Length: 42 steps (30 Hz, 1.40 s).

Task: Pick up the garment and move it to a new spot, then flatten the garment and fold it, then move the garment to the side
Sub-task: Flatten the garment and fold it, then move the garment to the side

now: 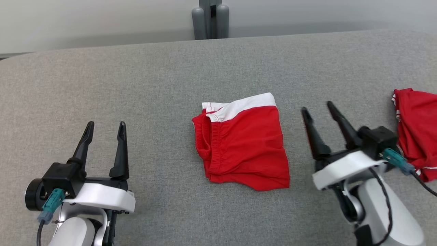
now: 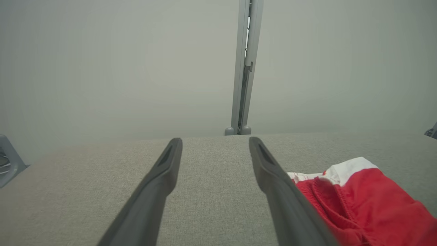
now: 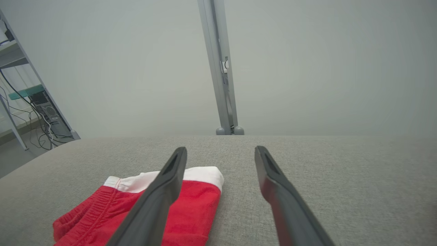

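Tapered right gripper point(image 1: 317, 106) beside creased red garment point(image 1: 244, 143)

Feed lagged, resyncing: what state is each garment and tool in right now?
Red shorts: folded, lying flat, ungripped.
Second red garment: crumpled, at the right edge of the head view.
Left tool: open, empty, left of the shorts.
Right tool: open, empty, between the two garments.
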{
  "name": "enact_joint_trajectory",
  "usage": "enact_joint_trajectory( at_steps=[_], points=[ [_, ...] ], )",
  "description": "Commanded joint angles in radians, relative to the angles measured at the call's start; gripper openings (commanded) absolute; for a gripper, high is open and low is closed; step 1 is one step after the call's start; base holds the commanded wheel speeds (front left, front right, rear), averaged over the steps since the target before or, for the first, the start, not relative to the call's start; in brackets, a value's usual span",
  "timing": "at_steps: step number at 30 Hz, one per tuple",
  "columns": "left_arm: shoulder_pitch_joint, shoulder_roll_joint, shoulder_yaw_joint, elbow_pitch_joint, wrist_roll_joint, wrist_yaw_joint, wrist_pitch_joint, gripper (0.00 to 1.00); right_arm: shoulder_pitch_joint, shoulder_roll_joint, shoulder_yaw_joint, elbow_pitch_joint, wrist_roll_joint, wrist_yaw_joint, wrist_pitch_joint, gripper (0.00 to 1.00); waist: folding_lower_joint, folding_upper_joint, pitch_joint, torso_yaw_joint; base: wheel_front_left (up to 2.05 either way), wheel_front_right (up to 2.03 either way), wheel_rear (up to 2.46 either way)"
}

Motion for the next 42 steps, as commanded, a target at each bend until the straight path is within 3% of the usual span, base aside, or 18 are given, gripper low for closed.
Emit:
enact_joint_trajectory(
  at_steps=[1, 9, 29, 34, 42],
  points=[
    [0.017, 0.011, 0.008, -0.002, -0.007, 0.006, 0.000, 1.00, 0.036, -0.016, -0.045, -0.014, -0.034, 0.000, -0.004, 1.00, 0.0000, -0.0001, -0.011, -0.004, 0.00, 0.00, 0.00],
    [0.053, 0.021, 0.009, -0.002, -0.018, 0.015, 0.011, 1.00, 0.166, -0.026, -0.178, -0.106, -0.123, 0.000, 0.027, 1.00, 0.0000, -0.0001, -0.044, -0.019, 0.00, 0.00, 0.00],
    [0.067, 0.031, -0.008, -0.003, -0.032, 0.013, 0.027, 1.00, 0.290, -0.005, -0.227, -0.246, -0.147, 0.000, 0.114, 1.00, 0.0000, -0.0001, -0.062, -0.005, 0.00, 0.00, 0.00],
    [0.054, 0.029, -0.010, -0.003, -0.035, 0.013, 0.021, 1.00, 0.263, -0.008, -0.197, -0.226, -0.147, 0.000, 0.131, 1.00, 0.0000, -0.0001, -0.053, 0.023, 0.00, 0.00, 0.00],
    [0.036, 0.016, -0.017, 0.008, -0.042, 0.007, 0.008, 1.00, 0.186, 0.002, -0.071, -0.031, -0.105, 0.000, 0.134, 1.00, 0.0000, -0.0001, -0.029, 0.087, 0.00, 0.00, 0.00]
  ],
)
